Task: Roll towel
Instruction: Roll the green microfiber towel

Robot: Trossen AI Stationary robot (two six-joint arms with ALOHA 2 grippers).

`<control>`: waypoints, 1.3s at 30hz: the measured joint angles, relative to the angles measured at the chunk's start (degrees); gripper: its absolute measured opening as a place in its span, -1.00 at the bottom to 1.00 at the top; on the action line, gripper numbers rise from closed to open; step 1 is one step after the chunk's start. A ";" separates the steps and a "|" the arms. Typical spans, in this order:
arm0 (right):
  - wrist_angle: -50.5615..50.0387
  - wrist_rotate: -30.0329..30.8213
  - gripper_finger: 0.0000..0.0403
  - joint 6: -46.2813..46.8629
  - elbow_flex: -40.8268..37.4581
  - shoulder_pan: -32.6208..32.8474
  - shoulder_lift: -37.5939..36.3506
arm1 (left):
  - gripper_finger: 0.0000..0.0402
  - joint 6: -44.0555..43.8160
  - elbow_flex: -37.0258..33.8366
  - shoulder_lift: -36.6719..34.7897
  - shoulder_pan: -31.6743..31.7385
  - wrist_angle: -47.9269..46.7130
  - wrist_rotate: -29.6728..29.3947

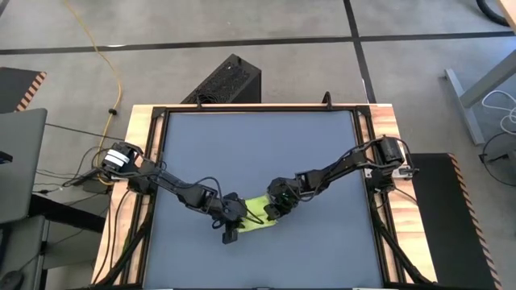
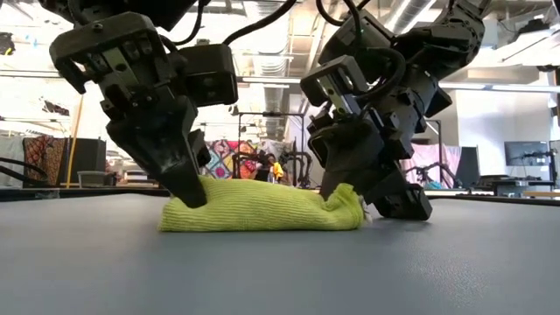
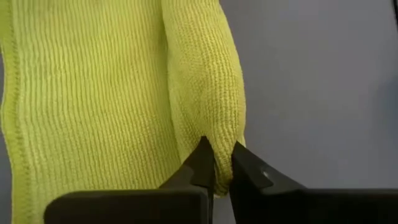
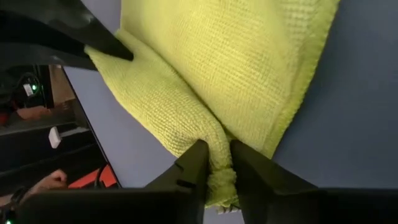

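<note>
Towel (image 1: 256, 211) lies partly rolled on the surface (image 1: 258, 145), near its middle, between both pincers. Low view: left pincer (image 2: 188, 188) and right pincer (image 2: 346, 188) press its two ends. Left wrist: clenched on the towel's rolled fold. Right wrist: opening on the other end.

High view straight down, low view level at tabletop, both wrist views close on towel (image 2: 262, 206).

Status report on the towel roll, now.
Left pincer shut on towel fold. Right pincer opening on the other end. Towel partly rolled, on table. Nothing in the way.
</note>
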 joint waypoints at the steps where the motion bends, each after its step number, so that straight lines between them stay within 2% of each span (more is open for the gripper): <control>1: 0.09 0.36 -0.45 0.19 -0.01 0.00 0.00 | -0.94 -0.41 0.00 0.00 0.00 -0.16 0.12; 9: 0.43 -0.29 -0.17 0.74 0.00 -0.31 0.02 | -0.99 -2.60 0.00 0.00 -0.25 -0.39 2.32; 16: -0.85 0.96 -0.11 -0.81 -0.17 -0.35 -2.89 | -0.99 -2.64 0.00 0.00 -0.92 -1.23 2.82; 25: -18.20 6.01 -0.15 -9.39 -0.24 -1.11 -9.59 | -1.00 -2.14 -0.02 0.00 -1.20 -1.72 3.39; 28: -14.70 9.26 -0.15 -14.38 -0.24 -0.93 -10.65 | -1.00 -2.01 -0.02 0.00 -1.20 -1.72 3.40; 33: -1.92 16.32 -0.15 -21.14 -0.08 -0.17 -10.26 | -1.00 -1.85 -0.02 0.00 -1.18 -1.65 3.35; 39: 6.62 15.89 -0.15 -22.30 -0.13 -0.77 -4.24 | -1.00 -1.81 -0.02 0.00 -1.18 -1.46 3.36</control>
